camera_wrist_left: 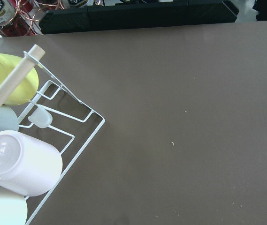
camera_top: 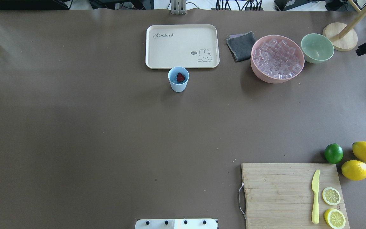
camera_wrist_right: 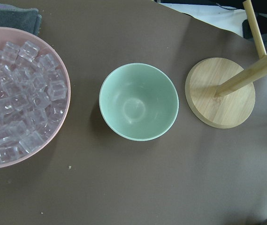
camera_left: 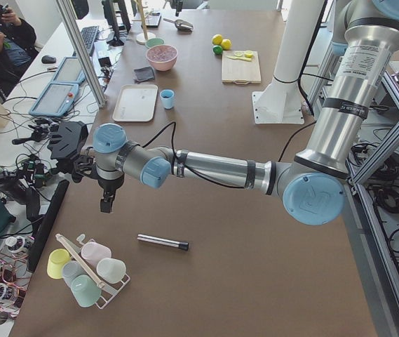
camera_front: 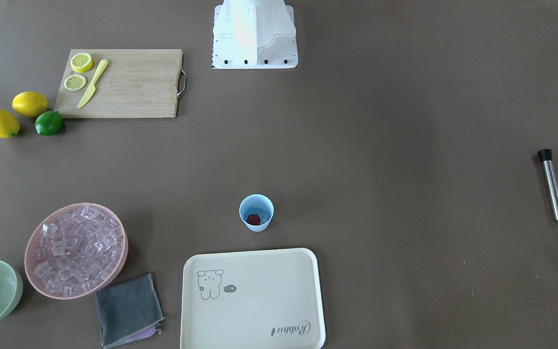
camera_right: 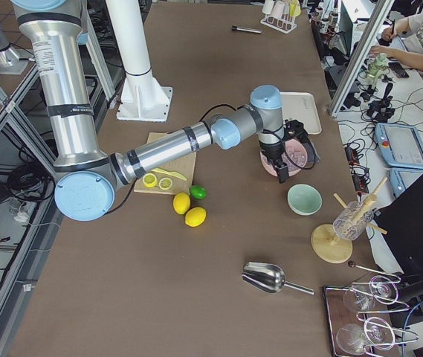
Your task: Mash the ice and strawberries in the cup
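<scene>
Brown matte desk [camera_top: 75, 127], lightly crumbed; cables and workstations line its far edge. Overhead, left to right: cream tray [camera_top: 157, 60]; light-blue tapered cup [camera_top: 178, 86], upright just beside the tray, holding one dark-red strawberry [camera_top: 180, 77]; pink bowl [camera_top: 259, 72] heaped with clear, pinkish ice [camera_top: 276, 58]. Whether the left jaws and right jaws are parted or closed cannot be told.

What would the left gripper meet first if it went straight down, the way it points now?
Probably the bare table, beside the wire cup rack. The left gripper points down with nothing seen beneath it, though depth is uncertain.
</scene>
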Robot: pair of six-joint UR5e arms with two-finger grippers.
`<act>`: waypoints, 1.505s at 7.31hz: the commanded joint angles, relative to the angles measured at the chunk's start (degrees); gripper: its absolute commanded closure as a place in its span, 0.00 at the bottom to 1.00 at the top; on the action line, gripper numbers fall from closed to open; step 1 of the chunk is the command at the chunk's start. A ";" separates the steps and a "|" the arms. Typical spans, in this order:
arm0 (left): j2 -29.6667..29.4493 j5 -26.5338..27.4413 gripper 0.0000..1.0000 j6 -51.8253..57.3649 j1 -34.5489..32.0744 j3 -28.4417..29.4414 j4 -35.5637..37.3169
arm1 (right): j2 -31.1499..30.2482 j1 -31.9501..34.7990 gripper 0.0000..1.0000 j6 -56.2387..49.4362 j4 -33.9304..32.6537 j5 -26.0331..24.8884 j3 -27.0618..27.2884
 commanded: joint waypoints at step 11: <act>9.77 -0.11 0.02 0.78 -1.75 -16.22 10.56 | -4.44 7.90 0.00 1.32 -0.30 6.65 -1.57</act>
